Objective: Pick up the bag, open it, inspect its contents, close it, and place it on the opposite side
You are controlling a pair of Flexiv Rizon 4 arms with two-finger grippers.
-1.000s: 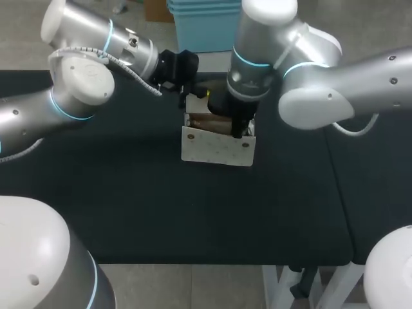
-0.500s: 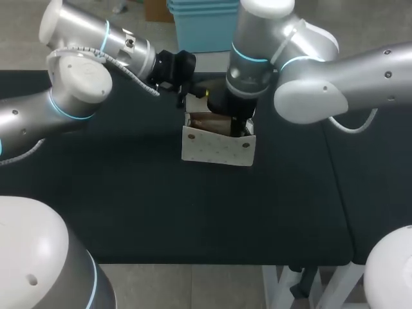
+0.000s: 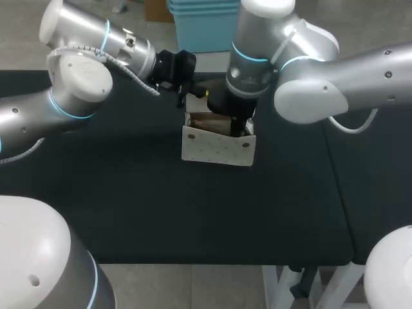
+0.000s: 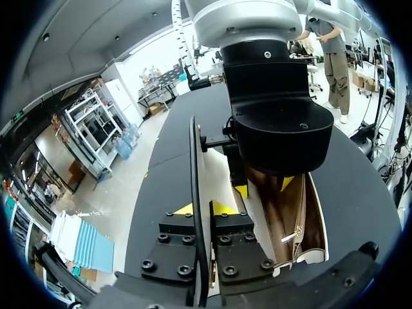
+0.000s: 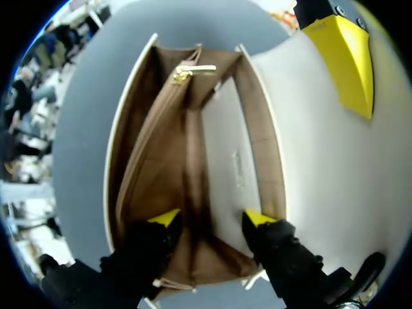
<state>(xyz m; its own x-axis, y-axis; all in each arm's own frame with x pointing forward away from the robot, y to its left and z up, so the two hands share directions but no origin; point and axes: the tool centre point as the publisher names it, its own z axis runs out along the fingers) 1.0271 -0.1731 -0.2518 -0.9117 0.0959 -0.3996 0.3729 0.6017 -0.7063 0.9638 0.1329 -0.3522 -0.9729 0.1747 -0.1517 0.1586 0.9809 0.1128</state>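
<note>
Standing open, bag [image 3: 215, 149] shows brown lining; right claw [image 5: 212, 217] inside.

light: bright, even | glare: arm shells [image 3: 77, 80] (mild) | shadow: inside bag [image 5: 193, 161]

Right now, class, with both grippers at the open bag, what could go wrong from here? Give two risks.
1. The right gripper has its open fingers down inside the bag. Pulling out at an angle might snag the brown lining or the zip pull and drag the bag.
2. The left gripper pinches only the thin flap, close beside the right gripper. A slip could drop the flap onto it, or the grippers could collide.
</note>
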